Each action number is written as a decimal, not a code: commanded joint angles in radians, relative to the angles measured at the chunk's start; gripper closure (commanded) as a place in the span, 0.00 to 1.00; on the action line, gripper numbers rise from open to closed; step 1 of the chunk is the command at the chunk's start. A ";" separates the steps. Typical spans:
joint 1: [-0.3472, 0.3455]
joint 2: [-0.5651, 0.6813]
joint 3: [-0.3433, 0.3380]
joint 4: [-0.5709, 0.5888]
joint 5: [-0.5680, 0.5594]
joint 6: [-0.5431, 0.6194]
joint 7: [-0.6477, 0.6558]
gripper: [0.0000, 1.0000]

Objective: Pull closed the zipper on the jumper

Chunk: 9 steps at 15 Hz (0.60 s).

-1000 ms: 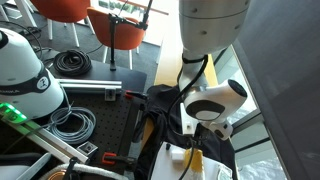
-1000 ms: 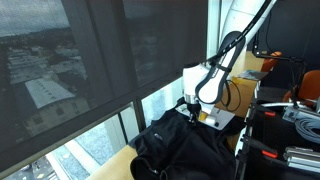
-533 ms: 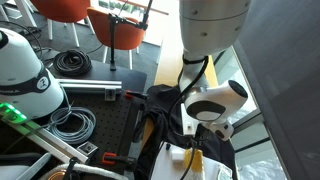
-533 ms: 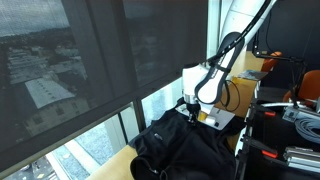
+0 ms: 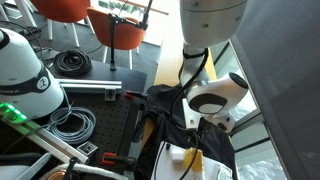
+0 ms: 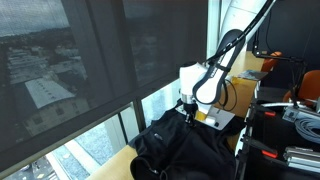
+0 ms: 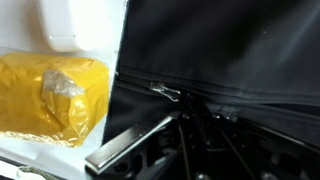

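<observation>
Tan surface (image 5: 165,62) is seen running along the window. Black jumper (image 5: 165,108) is spread on it, shown in both ext. views. White tray (image 5: 176,157) w/ yellow packet (image 5: 196,160) is laid just beside jumper's edge. Coiled cables (image 5: 72,125) are seen on adj. black board (image 5: 112,118).

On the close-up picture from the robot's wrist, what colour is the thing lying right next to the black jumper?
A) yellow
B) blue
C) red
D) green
A: in the wrist view a yellow item lies right beside the edge of the black jumper, and nothing red, green or blue shows there.
</observation>
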State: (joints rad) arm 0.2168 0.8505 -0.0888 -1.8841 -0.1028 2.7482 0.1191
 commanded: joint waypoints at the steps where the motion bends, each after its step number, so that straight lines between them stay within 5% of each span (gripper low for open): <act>1: 0.050 -0.038 -0.006 -0.003 -0.016 -0.040 0.043 0.98; 9: 0.126 -0.036 0.020 0.079 -0.017 -0.191 0.118 0.98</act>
State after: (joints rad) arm 0.3193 0.8288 -0.0880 -1.8354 -0.1066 2.6197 0.1995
